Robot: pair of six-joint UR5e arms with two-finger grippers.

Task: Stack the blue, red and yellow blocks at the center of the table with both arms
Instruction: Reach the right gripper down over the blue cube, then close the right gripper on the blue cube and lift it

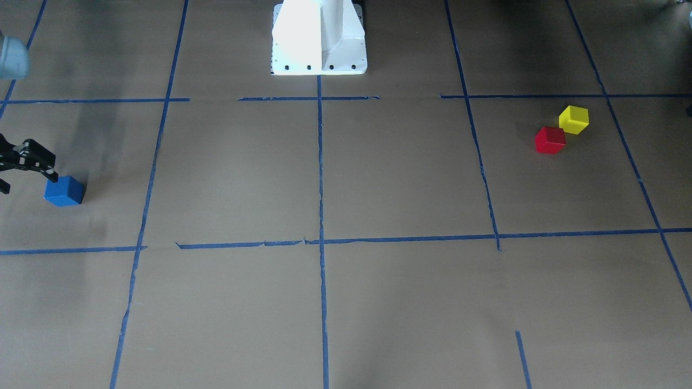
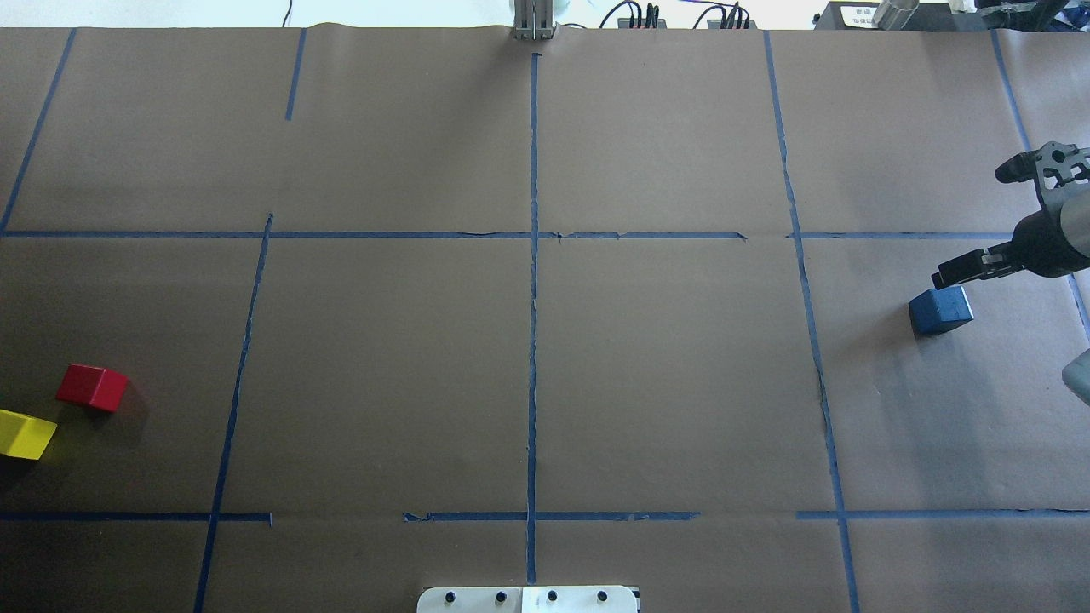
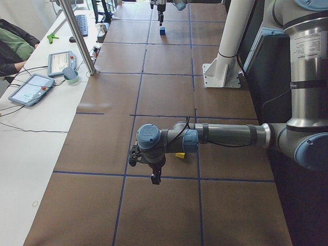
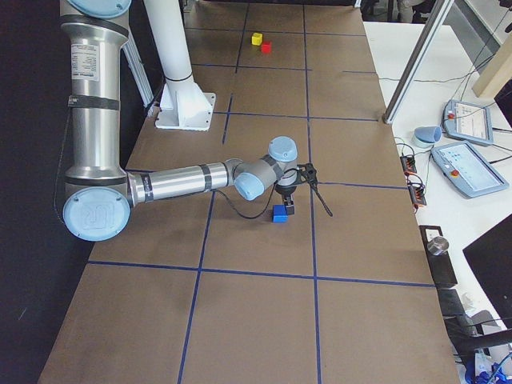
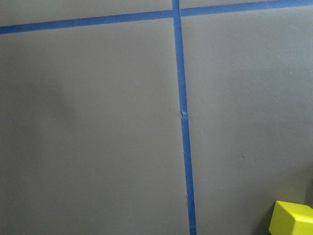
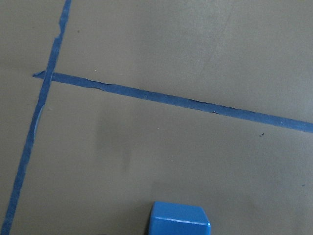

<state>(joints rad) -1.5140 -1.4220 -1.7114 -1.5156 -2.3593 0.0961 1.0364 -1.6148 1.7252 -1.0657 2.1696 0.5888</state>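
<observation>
Your right claw (image 2: pixel 973 227) hangs spread wide far out on the worktop's (image 2: pixel 664 366) right side, one fingertip (image 2: pixel 954 274) right over the blue block (image 2: pixel 941 311) resting there; contact I cannot tell. Your left claw (image 3: pixel 148 171) hovers close by the yellow block (image 2: pixel 25 434) far out on the left, its grip unreadable from here. The red block (image 2: pixel 92 387) sits just beside the yellow. Between the two sides you have the broad taped middle squares (image 2: pixel 383 375).
</observation>
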